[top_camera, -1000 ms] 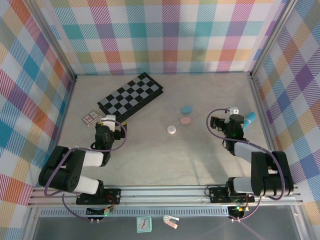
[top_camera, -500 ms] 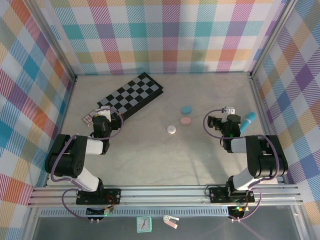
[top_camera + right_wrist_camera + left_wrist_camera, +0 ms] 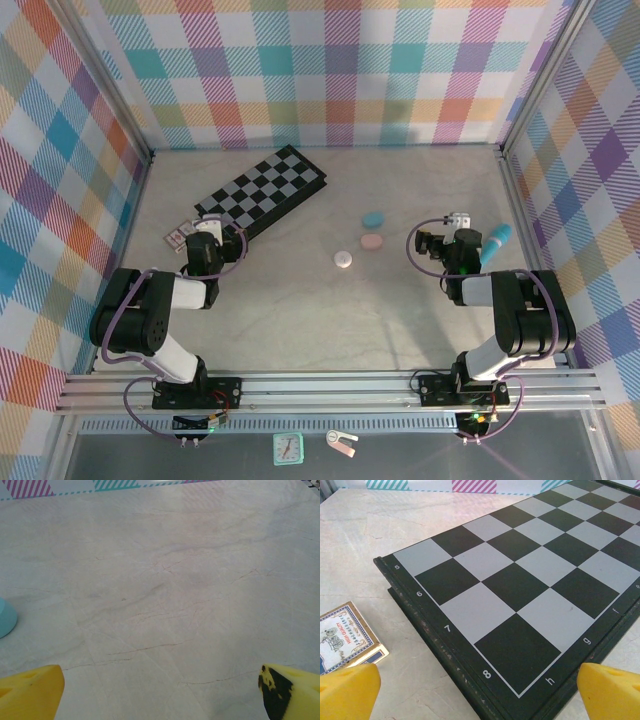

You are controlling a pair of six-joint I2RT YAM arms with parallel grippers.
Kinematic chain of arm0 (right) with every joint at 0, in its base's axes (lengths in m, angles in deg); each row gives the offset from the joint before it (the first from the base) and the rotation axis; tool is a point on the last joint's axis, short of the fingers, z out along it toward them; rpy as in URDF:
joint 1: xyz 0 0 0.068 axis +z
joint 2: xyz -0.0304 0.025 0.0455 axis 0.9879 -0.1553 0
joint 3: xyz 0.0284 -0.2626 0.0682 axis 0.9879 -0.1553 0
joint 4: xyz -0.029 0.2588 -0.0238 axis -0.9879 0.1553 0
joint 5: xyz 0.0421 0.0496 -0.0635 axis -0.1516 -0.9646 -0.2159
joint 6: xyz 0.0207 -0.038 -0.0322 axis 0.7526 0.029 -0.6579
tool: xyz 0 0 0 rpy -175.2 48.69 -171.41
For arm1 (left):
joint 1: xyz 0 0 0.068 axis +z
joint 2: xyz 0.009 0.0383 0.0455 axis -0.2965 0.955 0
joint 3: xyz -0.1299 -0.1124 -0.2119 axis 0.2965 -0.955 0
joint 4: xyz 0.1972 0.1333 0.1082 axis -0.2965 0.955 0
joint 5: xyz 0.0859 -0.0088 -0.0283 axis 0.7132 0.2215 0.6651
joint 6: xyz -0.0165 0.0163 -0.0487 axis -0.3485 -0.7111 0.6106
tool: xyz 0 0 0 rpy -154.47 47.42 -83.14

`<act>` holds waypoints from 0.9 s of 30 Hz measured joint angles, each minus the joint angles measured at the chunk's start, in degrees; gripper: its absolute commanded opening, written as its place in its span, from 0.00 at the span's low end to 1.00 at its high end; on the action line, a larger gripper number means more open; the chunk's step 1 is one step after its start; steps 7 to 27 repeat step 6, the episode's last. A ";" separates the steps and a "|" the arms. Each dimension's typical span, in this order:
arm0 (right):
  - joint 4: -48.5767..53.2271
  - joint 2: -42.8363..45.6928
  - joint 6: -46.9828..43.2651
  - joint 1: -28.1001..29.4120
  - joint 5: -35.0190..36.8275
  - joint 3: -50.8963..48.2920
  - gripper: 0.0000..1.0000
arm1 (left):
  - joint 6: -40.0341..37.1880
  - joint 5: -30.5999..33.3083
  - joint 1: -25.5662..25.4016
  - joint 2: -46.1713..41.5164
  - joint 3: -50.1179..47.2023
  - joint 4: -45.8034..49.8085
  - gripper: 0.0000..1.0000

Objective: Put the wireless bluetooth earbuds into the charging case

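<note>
black-white arms (image 3: 176, 292), purple cables (image 3: 411, 246), yellow fingertips (image 3: 295, 692), perhaps scuffed

Teal case (image 3: 373, 218) and pink case (image 3: 371, 241) lie close together mid-table — white case (image 3: 344, 260) just beside them

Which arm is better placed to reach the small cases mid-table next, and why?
Right, probably. The right gripper, open, sits nearer the teal case and pink case, with bare table between. The left gripper is farther off, facing the chessboard.
</note>
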 measured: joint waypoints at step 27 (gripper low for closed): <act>0.00 0.00 0.00 0.00 0.00 0.00 0.99 | 0.02 -0.02 0.00 0.00 0.00 0.79 1.00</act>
